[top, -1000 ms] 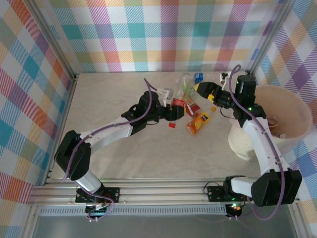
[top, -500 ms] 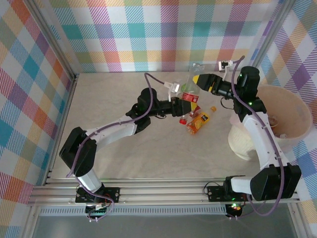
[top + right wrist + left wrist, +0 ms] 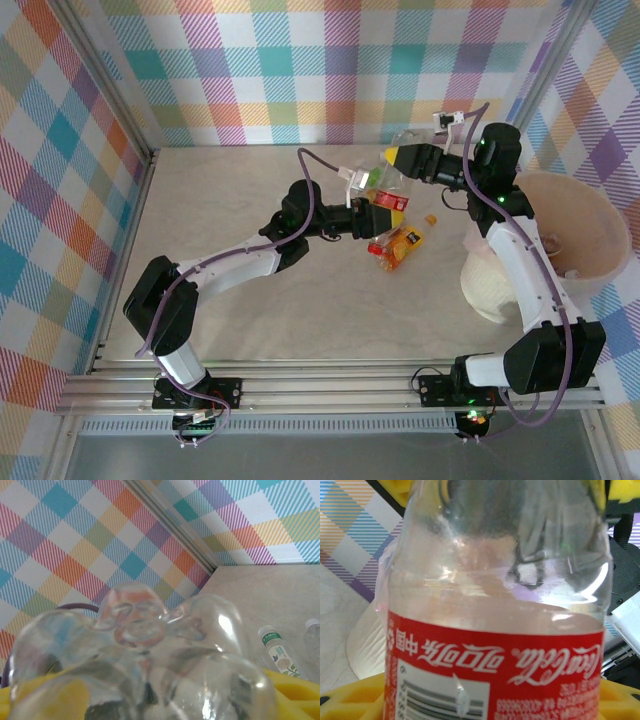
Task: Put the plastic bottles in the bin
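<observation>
A clear plastic bottle with a red label (image 3: 386, 202) hangs in the air over the far middle of the table, roughly level. My left gripper (image 3: 372, 218) is shut on its labelled part; the label (image 3: 495, 665) sits between the yellow fingers (image 3: 350, 700). My right gripper (image 3: 397, 160) comes in from the right and is closing on the bottle's clear bottom end (image 3: 150, 645). One yellow right finger (image 3: 47, 700) lies against the crumpled plastic. The bin (image 3: 490, 285), large and cream-white, stands at the right, beside my right arm.
An orange-labelled bottle (image 3: 400, 245) lies on the table just below the held one. A green-labelled bottle (image 3: 276, 652) and another clear one (image 3: 312, 626) lie near the back wall. The checked walls enclose the table on three sides.
My left gripper has lifted the red-labelled bottle off the table, up and to the right. The right gripper, open before, is closing onto the bottle's bottom end.
</observation>
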`<state>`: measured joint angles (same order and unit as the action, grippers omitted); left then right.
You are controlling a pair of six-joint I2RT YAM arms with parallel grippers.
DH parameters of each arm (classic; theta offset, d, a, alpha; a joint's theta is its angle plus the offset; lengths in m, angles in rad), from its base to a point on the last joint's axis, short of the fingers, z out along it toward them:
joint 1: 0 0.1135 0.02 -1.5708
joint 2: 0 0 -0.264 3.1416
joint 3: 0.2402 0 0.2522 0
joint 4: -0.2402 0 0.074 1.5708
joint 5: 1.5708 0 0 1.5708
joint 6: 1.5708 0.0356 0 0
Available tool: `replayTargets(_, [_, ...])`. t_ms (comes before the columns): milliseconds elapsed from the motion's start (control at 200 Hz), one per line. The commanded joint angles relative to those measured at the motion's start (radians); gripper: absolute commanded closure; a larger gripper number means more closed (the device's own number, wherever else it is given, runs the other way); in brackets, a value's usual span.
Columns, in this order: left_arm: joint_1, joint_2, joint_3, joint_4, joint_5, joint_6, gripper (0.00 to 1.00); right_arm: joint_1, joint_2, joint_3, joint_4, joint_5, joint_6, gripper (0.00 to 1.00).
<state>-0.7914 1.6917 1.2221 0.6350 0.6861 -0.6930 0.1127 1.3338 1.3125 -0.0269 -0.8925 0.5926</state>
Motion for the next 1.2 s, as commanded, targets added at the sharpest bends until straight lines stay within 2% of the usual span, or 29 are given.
replayTargets(0, [-0.005, 0.005, 0.026, 0.06, -0.004, 0.004, 0.55, 0.004, -0.017, 0.016, -0.026, -0.022, -0.047, 0.35])
replayTargets(245, [-0.006, 0.022, 0.037, 0.06, -0.003, -0.005, 0.55, 0.004, -0.034, 0.031, -0.082, 0.049, -0.088, 0.5])
replayTargets(440, [-0.006, 0.023, 0.035, 0.038, -0.017, -0.005, 0.52, 0.004, -0.039, 0.056, -0.129, 0.155, -0.098, 0.54])
replayTargets(510, [-0.006, 0.02, 0.038, 0.017, -0.026, 0.0, 0.46, 0.004, -0.045, 0.057, -0.138, 0.19, -0.107, 0.55])
replayTargets(605, [-0.006, 0.007, 0.057, -0.091, -0.062, 0.035, 0.26, 0.003, -0.06, 0.067, -0.172, 0.264, -0.144, 0.56])
replayTargets(690, [-0.006, -0.015, 0.064, -0.171, -0.083, 0.081, 0.16, 0.001, -0.078, 0.091, -0.226, 0.378, -0.202, 0.57])
replayTargets(865, [-0.006, -0.083, 0.025, -0.206, -0.082, 0.143, 0.11, -0.01, -0.111, 0.155, -0.292, 0.617, -0.301, 0.57])
replayTargets(1195, [-0.005, -0.203, -0.093, -0.294, -0.25, 0.237, 0.0, -0.013, -0.179, 0.259, -0.25, 0.936, -0.517, 0.59])
